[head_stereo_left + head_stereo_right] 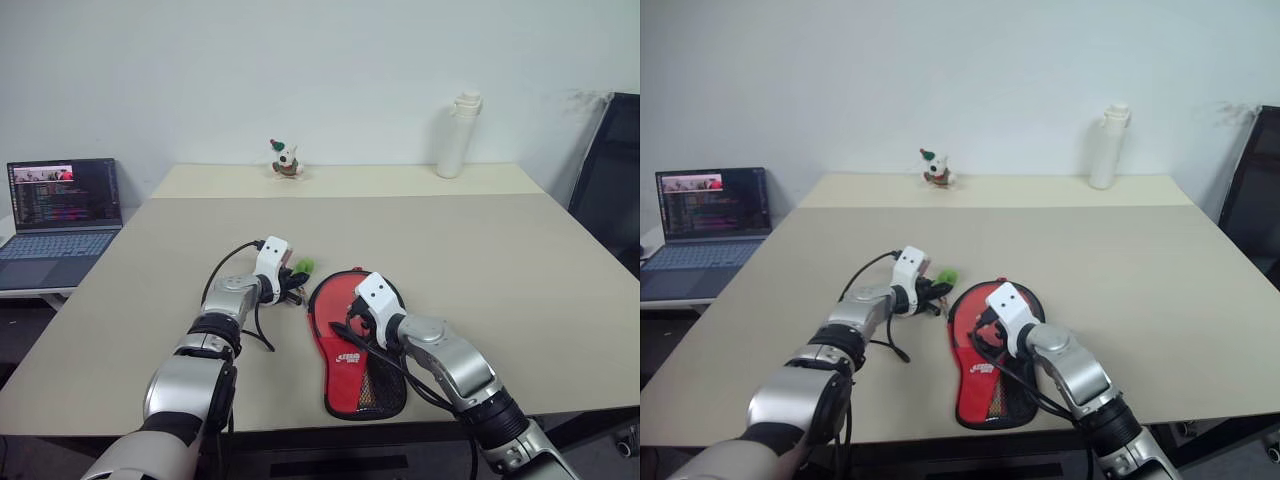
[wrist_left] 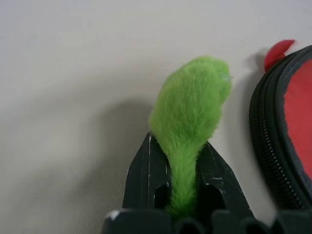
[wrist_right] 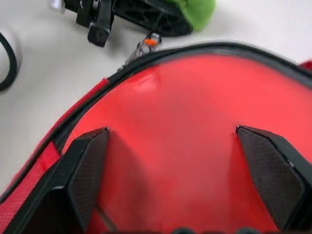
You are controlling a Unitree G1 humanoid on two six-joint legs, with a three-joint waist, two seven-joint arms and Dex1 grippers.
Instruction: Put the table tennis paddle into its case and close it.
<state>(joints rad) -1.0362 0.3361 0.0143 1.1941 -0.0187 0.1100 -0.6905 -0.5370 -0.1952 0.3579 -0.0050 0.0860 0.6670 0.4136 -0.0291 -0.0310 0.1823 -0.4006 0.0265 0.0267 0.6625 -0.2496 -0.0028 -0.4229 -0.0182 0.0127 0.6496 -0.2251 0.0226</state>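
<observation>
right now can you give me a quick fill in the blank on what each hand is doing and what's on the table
1. The left hand is shut on a fuzzy ____ pull tab.
2. The right hand hangs open over the ____ inside of the case.
3. At the table's far edge, right of the small toy figure, stands a white ____.

Missing words: green; red; bottle

You had even, soft room light; the table (image 1: 480,240) showed no glare. The green fuzzy tuft (image 2: 190,112) cast a faint shadow, and both wrist views were blurred up close.
</observation>
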